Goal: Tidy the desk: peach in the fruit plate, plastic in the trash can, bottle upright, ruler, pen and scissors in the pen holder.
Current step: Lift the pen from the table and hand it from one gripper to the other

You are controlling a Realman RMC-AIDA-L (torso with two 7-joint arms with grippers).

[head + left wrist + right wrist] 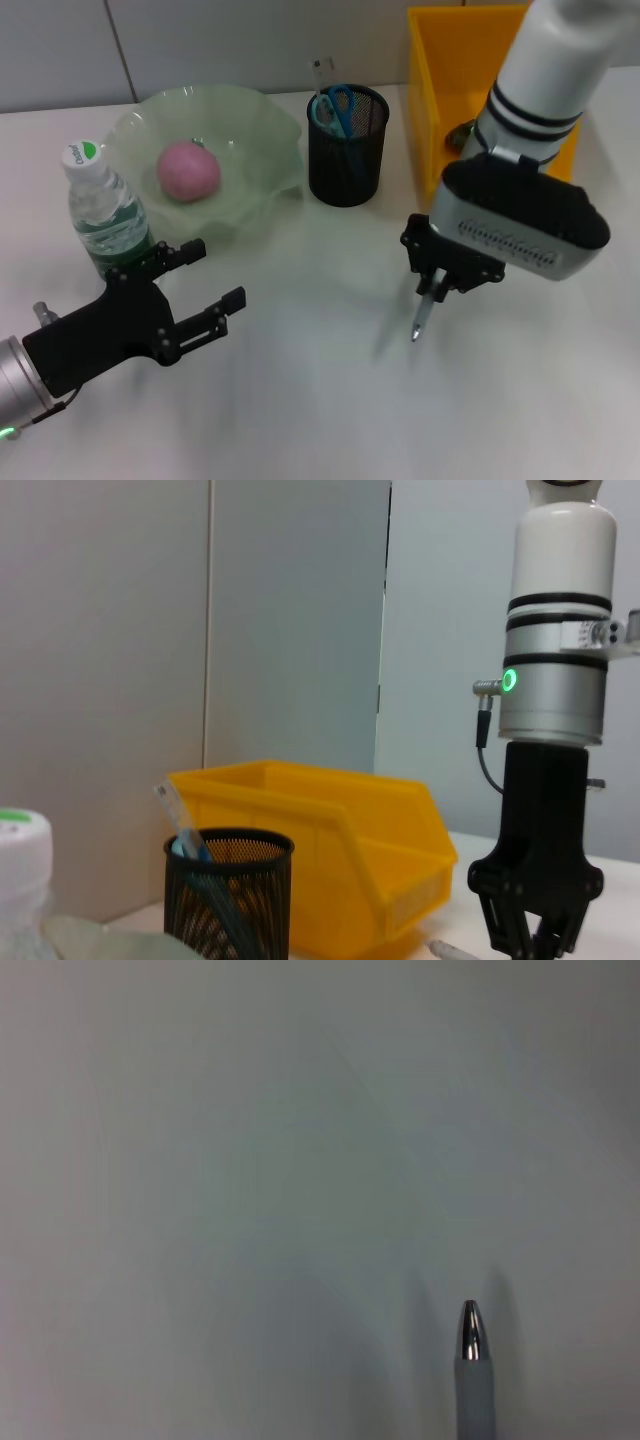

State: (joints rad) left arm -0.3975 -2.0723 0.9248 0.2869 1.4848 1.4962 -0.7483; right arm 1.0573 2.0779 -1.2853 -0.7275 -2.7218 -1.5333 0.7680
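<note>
Head view, nearest: left end effector hangs spread over the desk. Farther, right end effector pinches a pen by its middle, roughly level; light, stiff, probably slick. Beyond stands the pen holder.

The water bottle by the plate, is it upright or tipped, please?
Upright: the water bottle stands on its base, cap on top, beside the fruit plate.
</note>
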